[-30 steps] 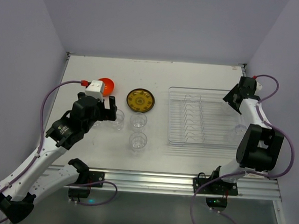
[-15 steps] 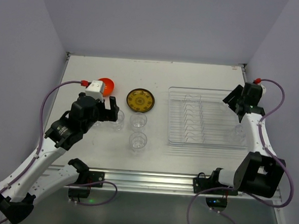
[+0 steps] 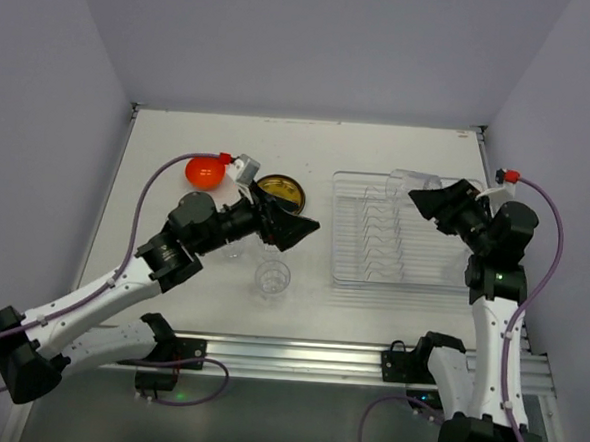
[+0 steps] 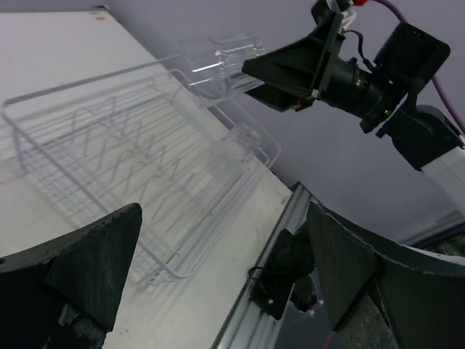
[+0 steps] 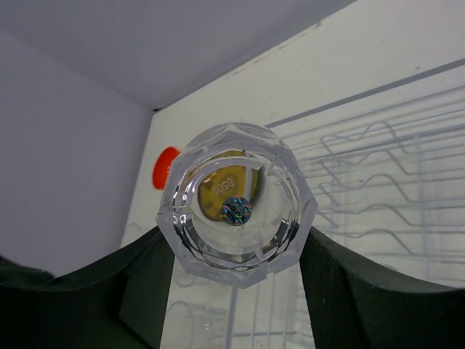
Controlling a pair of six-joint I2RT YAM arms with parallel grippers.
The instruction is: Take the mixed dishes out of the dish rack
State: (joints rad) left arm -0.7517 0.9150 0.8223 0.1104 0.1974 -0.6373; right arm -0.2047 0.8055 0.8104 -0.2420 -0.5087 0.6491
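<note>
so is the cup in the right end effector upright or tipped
Tipped: the clear cup lies sideways in the right end effector above the dish rack, end-on to the wrist camera.

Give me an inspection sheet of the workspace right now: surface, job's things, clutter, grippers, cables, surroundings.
Surface: white tabletop, no spills seen.
Job's things: clear rectangular plastic dish rack with white wire dividers, on the right half. On the table left of it are a small orange-red bowl, a patterned yellow-brown round plate partly hidden by the left arm, and some small clear plastic cups.
Clutter: nothing seen.
Grippers: left gripper open, between plate and rack; right gripper shut on a faceted clear plastic cup, above the rack's far edge.
Cables: purple cables loop along both arms; the left one arches by the bowl.
Surroundings: lavender walls; metal rail at the near edge.
</note>
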